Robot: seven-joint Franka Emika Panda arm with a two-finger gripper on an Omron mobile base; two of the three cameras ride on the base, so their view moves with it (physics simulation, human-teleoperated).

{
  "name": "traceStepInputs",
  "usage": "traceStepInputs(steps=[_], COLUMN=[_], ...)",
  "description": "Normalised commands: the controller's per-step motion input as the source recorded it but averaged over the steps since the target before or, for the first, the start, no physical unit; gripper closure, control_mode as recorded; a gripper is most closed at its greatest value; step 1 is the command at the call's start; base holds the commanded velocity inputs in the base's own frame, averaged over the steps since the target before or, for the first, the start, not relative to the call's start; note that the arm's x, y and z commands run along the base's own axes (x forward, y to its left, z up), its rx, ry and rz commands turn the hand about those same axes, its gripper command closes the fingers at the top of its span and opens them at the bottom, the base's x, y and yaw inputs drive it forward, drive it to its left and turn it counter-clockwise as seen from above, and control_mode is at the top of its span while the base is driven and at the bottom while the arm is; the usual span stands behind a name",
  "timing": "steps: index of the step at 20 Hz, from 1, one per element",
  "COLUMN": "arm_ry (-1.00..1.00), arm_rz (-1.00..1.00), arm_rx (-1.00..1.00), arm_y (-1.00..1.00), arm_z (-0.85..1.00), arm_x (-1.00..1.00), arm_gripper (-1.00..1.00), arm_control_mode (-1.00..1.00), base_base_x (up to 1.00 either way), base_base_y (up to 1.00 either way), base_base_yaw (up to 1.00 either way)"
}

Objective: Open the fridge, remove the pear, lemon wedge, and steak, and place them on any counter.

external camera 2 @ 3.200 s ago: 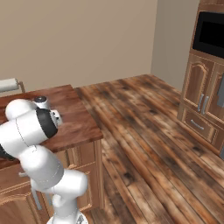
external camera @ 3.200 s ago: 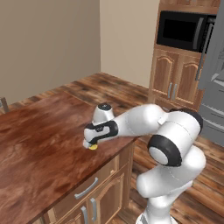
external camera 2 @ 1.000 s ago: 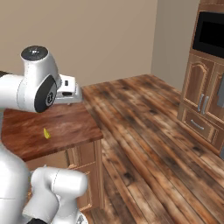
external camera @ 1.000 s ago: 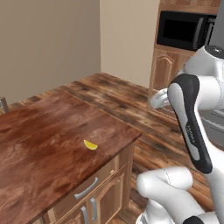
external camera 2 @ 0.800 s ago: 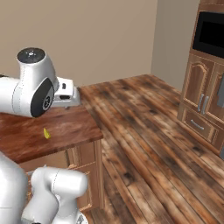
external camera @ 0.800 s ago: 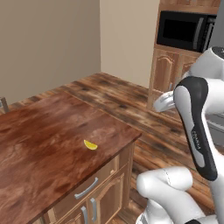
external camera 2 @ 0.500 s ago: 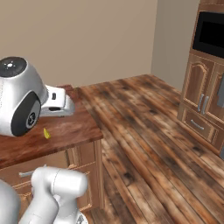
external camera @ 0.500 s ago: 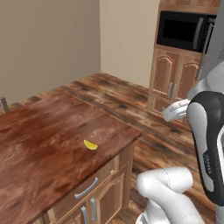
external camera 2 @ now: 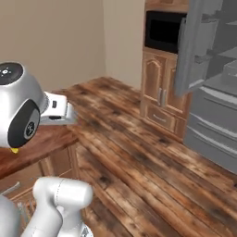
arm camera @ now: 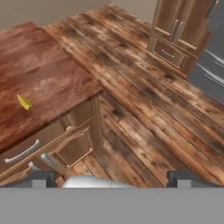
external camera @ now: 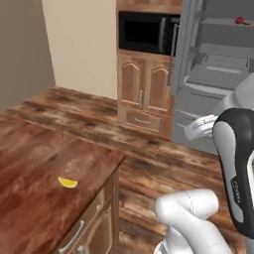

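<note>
Steak (external camera: 241, 21) on fridge (external camera: 218, 74) shelf, left base

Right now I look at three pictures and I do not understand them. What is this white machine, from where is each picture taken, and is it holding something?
The white shape is a robot arm on a driving base, in a rendered kitchen. Two pictures come from cameras on the base, behind the arm to its left and right. The third comes from a camera on the hand, looking past the two dark tips of the gripper, which stand wide apart, open and holding nothing. A tiny yellow lemon wedge lies alone on the glossy reddish-brown wooden counter. Across the plank floor, the tall grey metal fridge stands with its door open; a small red piece, probably the steak, lies on a shelf.
</note>
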Motion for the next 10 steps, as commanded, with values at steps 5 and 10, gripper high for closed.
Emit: traceStepInputs(steps=[5, 10], arm_ry=[0.0, 0.0], arm_rz=[0.0, 0.0], arm_rx=[0.0, 0.0], arm_y=[0.0, 0.0], arm_z=[0.0, 0.0], arm_x=[0.0, 0.0], arm_gripper=[-1.0, -1.0], arm_control_mode=[1.0, 1.0], base_base_x=[0.0, 0.44], base_base_y=[-0.19, 0.05], base_base_yaw=[-0.95, -0.79])
